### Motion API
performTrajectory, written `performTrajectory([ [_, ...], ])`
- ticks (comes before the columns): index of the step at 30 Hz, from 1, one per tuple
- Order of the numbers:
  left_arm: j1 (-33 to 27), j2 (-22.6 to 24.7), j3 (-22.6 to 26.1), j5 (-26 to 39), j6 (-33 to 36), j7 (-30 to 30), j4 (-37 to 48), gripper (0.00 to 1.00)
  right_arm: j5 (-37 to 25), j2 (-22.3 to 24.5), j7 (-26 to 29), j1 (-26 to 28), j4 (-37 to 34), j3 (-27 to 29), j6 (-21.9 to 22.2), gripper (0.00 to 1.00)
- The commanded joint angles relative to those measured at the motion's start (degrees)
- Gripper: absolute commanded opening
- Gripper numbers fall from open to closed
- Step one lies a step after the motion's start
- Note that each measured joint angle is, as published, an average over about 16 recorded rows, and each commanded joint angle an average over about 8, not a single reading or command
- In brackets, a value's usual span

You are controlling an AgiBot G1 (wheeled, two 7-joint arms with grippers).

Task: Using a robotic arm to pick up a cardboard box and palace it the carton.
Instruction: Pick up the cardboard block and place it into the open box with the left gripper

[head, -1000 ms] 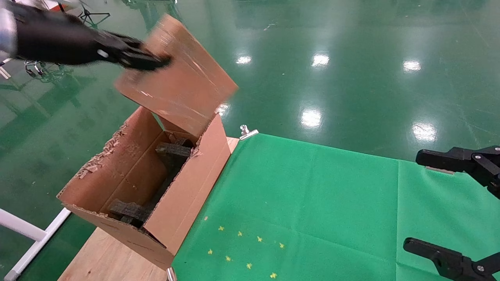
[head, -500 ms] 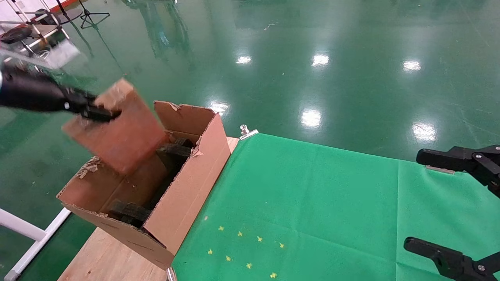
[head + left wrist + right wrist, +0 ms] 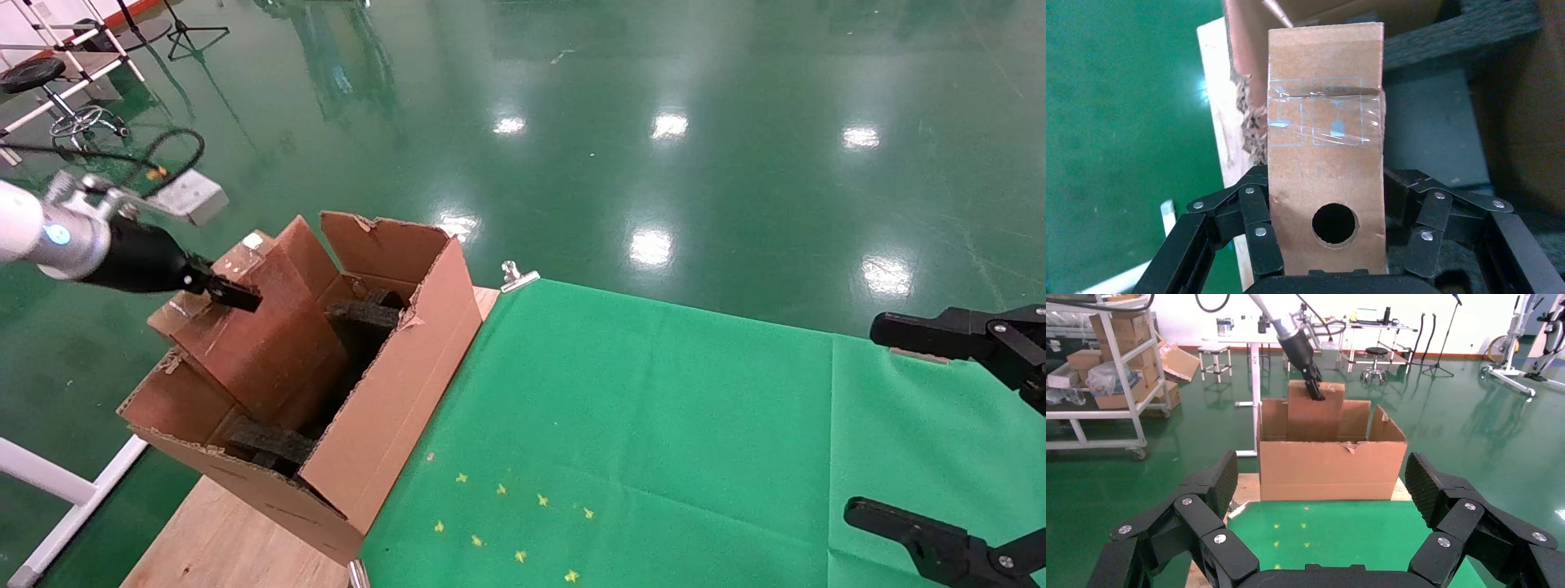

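Layout. The carton (image 3: 384, 408) stands on the left end of the table (image 3: 221, 539), left of the cloth (image 3: 654, 425). The cardboard box (image 3: 261, 327) sits partly inside the carton at its left side, above foam pieces (image 3: 359, 314), held by the left gripper (image 3: 233, 296) of the robotic arm (image 3: 49, 237). The right gripper (image 3: 948, 433) hangs at the table's right end, well apart.

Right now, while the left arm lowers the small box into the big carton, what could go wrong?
1. The cardboard box stands tilted, half inside the carton, in the left pincer; if let go here it may tip instead of settling.
2. Dark foam pieces lie beneath, so the box may rest unevenly on them.
3. The carton sits at the table edge; a push downward could shift it.

The right pincer is parked, open.
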Motion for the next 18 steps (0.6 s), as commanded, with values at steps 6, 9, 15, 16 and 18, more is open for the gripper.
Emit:
performTrajectory([
  [6, 2.9, 2.2, -0.2, -0.2, -6.5, -3.3, 2.7, 0.0, 0.0, 0.0, 0.0, 0.0, 0.0, 0.0, 0.0, 1.0],
  [9, 3.8, 3.3, 0.0, 0.1, -8.5, -5.5, 3.6, 0.0, 0.0, 0.0, 0.0, 0.0, 0.0, 0.0, 0.0, 1.0],
  [15, 6.3, 5.6, 0.7, 1.0, -11.9, -9.8, 4.8, 0.0, 0.0, 0.0, 0.0, 0.0, 0.0, 0.0, 0.0, 1.0],
  [16, 6.8, 6.0, 0.8, 1.1, -12.4, -10.3, 4.9, 0.0, 0.0, 0.0, 0.0, 0.0, 0.0, 0.0, 0.0, 1.0],
  [18, 7.9, 6.6, 0.9, 1.3, -13.3, -11.2, 5.0, 0.0, 0.0, 0.0, 0.0, 0.0, 0.0, 0.0, 0.0, 1.0],
])
